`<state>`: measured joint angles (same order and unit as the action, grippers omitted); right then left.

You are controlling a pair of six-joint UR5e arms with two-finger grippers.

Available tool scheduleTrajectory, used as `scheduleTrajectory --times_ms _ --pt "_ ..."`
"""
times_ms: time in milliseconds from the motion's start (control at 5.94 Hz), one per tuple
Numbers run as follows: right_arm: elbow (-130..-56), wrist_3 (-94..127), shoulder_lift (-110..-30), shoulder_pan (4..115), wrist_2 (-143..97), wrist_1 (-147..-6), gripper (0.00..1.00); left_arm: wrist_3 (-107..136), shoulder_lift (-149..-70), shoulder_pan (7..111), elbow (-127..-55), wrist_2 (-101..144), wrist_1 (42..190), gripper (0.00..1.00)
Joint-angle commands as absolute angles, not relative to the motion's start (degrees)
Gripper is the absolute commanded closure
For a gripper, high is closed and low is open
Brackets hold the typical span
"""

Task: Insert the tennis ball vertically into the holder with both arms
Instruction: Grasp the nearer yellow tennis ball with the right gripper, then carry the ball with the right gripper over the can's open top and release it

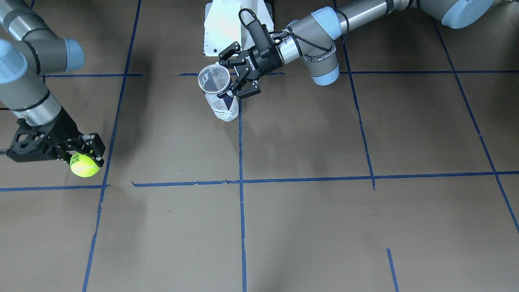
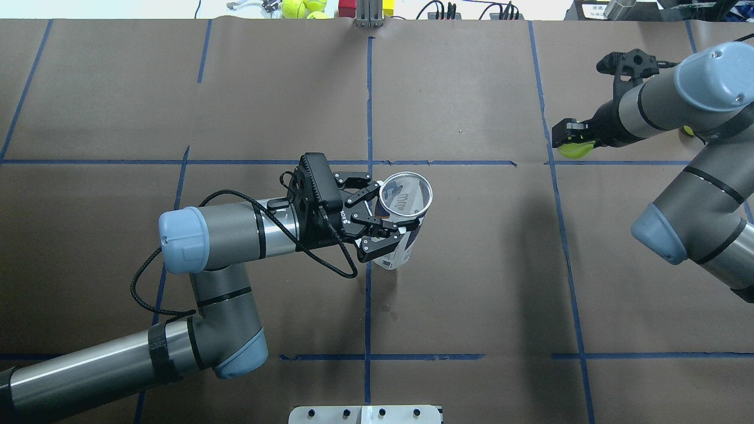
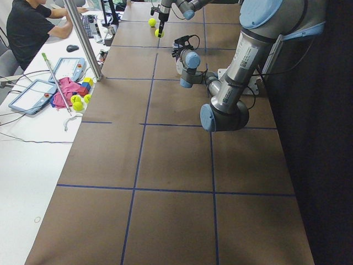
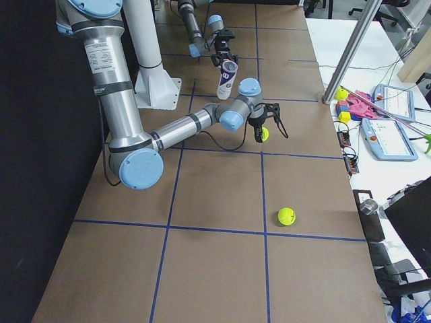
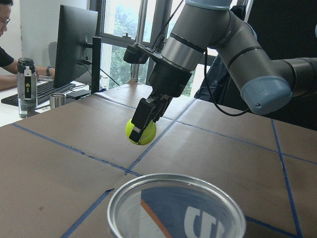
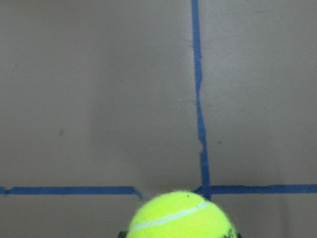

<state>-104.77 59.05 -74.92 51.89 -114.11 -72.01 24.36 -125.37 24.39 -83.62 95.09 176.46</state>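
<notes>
- Can sits between the 2 fingers of the left gripper, which is clamped on its upper end
- It is near upright with a slight lean, silvery rim and open mouth up, label below, close to the middle of the table and beside a crossing of blue tape
- Whether its base touches the table cannot be told
- Ball is pinched between the fingers of the right gripper, which points down with the ball at its tip, dark letters facing up
- The ball hangs low over the table, next to a tape line; it is clear of the surface
- Ball and can are well apart, the ball out toward the robot's right end of the table
- From the left wrist, the can's rim fills the bottom edge and the held ball shows beyond it
- From the right wrist, the ball's top with its white seam sits just below a tape crossing
- A spare ball lies loose on the table, clear of both arms
</notes>
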Motion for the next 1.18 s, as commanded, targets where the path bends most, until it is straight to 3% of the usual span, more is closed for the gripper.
scheduleTrajectory --times_ms 0,505,674,1011 --pt "-119.0 69.0 -67.7 47.8 -113.9 -89.9 0.98 19.3 -125.3 24.3 -79.1 94.7 184.2 0.41" --pt "-121.5 77.3 -61.6 42.7 -113.7 -92.2 0.96 15.6 -125.2 24.2 -77.3 94.7 186.2 0.41" --pt "-121.6 77.3 -60.1 40.9 -113.6 -92.3 0.89 15.6 -124.9 24.2 -77.1 94.6 186.2 0.39" --pt "-121.1 77.3 -54.1 37.3 -109.8 -99.9 0.85 15.6 -124.9 24.2 -76.7 94.6 186.3 0.33"
